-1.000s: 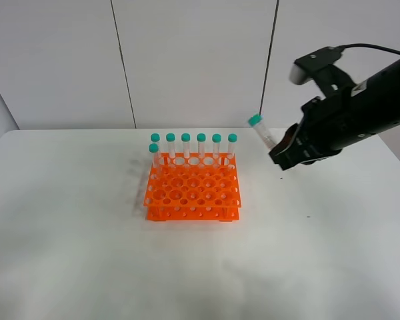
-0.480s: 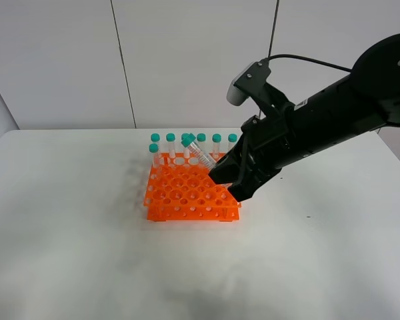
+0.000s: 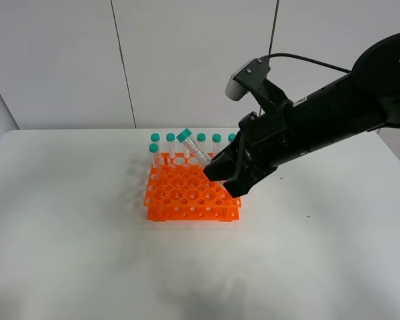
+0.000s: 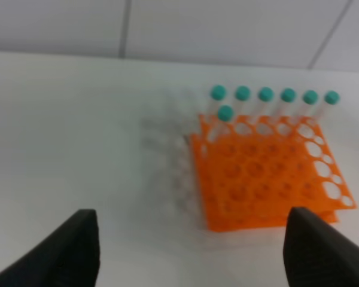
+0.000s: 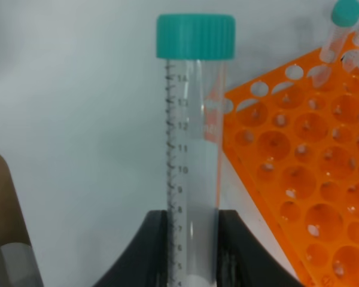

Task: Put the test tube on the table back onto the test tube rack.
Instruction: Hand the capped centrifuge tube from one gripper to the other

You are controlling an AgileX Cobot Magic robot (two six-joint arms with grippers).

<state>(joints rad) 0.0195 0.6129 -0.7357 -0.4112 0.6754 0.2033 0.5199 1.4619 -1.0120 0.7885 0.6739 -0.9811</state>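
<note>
The tube (image 3: 195, 152) is off the bench (image 3: 67, 233) and in the air over the rack (image 3: 187, 201), slanted, with its teal cap up and toward the back row. It is not in any hole. The right arm (image 3: 320, 127) grips it low on the body, so the cap end stands clear. That probably keeps the jaws out of the seven racked tubes (image 3: 171, 143) along the far edge. Its tip is hidden.

The right jaws are clamped on the tube. The right wrist view shows both black pads pressed against its clear wall (image 5: 194, 149) near the lower graduations, with the rack (image 5: 311, 179) just beside it.

The left jaws stand wide apart and hold nothing. They hang back from the rack (image 4: 263, 179), likely to leave the right arm room.

As I judge it, the tube must be brought upright over a free hole before it is lowered — slanted, it would catch the rim.
</note>
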